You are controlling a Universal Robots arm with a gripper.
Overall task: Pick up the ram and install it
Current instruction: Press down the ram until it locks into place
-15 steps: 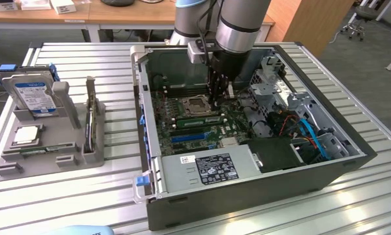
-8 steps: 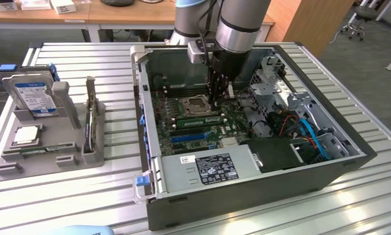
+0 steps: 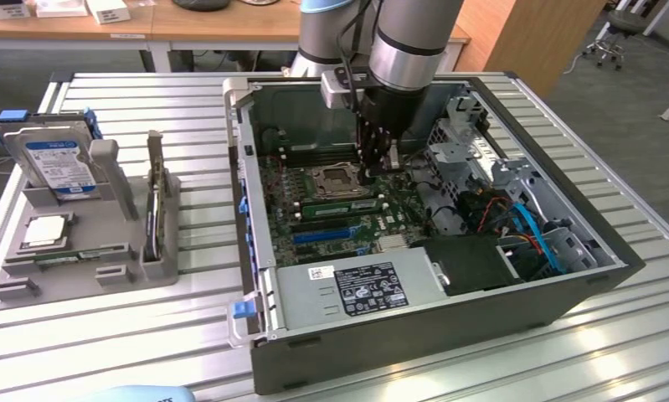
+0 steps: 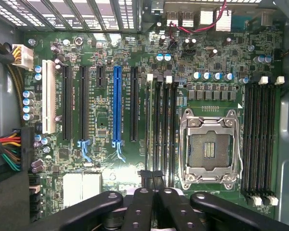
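The ram is a green stick lying in a memory slot on the motherboard, just beside the empty processor socket. In the wrist view the ram shows edge-on as a thin pale line in the slot next to the socket. My gripper hangs inside the open computer case, low over one end of that slot. Its black fingers come together in the gripper, shut, with the tips right at the ram's end. Whether the tips press on the ram I cannot tell.
The open computer case lies on a slatted metal table, with a drive cage, cables and a power supply inside. A grey parts holder on the exterior view's left carries a hard drive and a processor chip.
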